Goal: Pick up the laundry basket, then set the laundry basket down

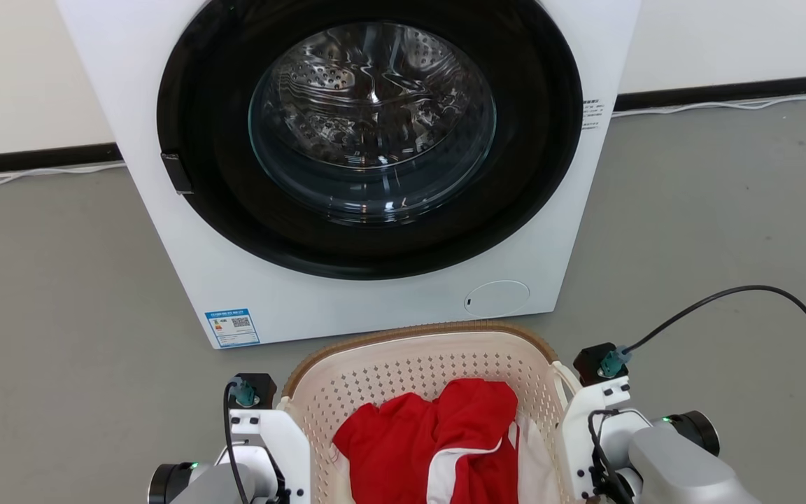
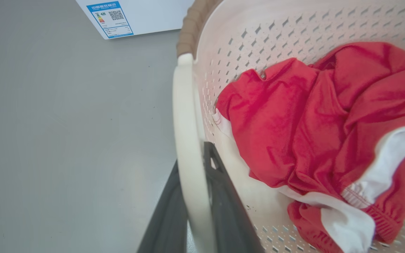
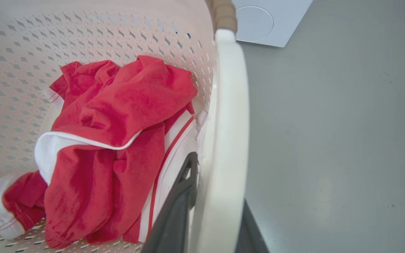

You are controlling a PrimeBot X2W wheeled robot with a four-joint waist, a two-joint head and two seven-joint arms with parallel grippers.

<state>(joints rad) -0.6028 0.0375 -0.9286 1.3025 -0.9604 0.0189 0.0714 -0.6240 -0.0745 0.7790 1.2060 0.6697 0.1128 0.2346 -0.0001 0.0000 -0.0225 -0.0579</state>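
Grey floor [image 1: 60,280] stretches to a pale wall with a dark skirting strip. A white front-loading washer [image 1: 347,301] stands ahead of me, its round glass door [image 1: 371,119] framed in black, with a blue label [image 1: 232,327] low on its left corner.

Directly in front of the washer, between my 2 arms, is the laundry basket [image 1: 417,329]. It is cream, perforated and has a brown woven-look rim. Red and white clothes [image 1: 438,434] lie crumpled inside it. I cannot tell whether its base touches the floor.

In the left wrist view, my left gripper [image 2: 192,154] is clenched on the basket's white left handle [image 2: 185,123], with 1 dark finger on the outside and 1 on the inside against the perforated wall [image 2: 276,31].

In the right wrist view, my right gripper [image 3: 220,179] grasps the white right handle [image 3: 229,105] the same way, with 1 finger inside beside the clothes and 1 outside above the floor.

A black cable [image 1: 760,294] loops up from my right arm over the floor.
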